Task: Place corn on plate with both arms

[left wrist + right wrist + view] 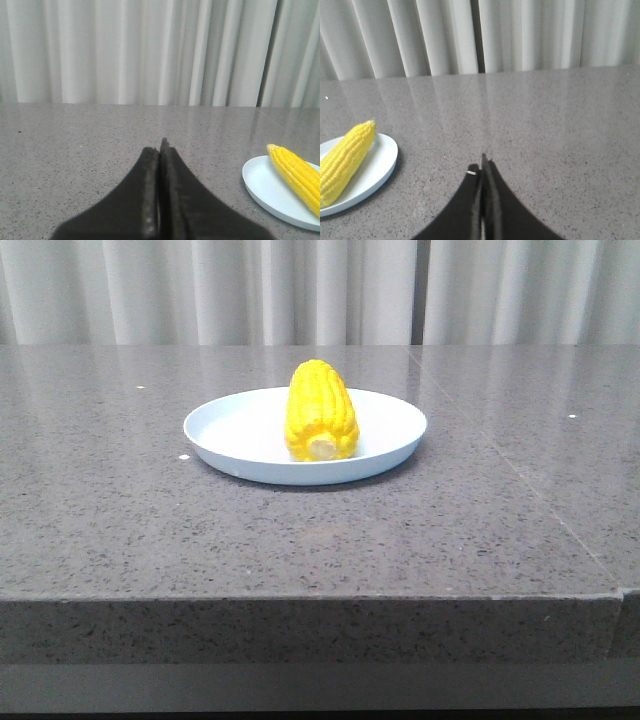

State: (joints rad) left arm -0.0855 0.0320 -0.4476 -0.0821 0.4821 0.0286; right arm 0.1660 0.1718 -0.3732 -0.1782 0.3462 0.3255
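Note:
A bright yellow corn (pixel 321 411) cob lies on the pale blue plate (pixel 225 430) in the middle of the table, its pale stub end toward the camera. Neither arm shows in the front view. In the left wrist view my left gripper (pixel 159 145) is shut with nothing in it, over bare table, and the plate (pixel 265 187) with the corn (pixel 297 172) sits well off to one side. In the right wrist view my right gripper (pixel 482 165) is shut and empty too, apart from the plate (pixel 380 162) and the corn (pixel 345 157).
The grey speckled stone table (pixel 120 530) ends in a front edge near the camera. White pleated curtains (pixel 320 290) hang behind the table's far edge.

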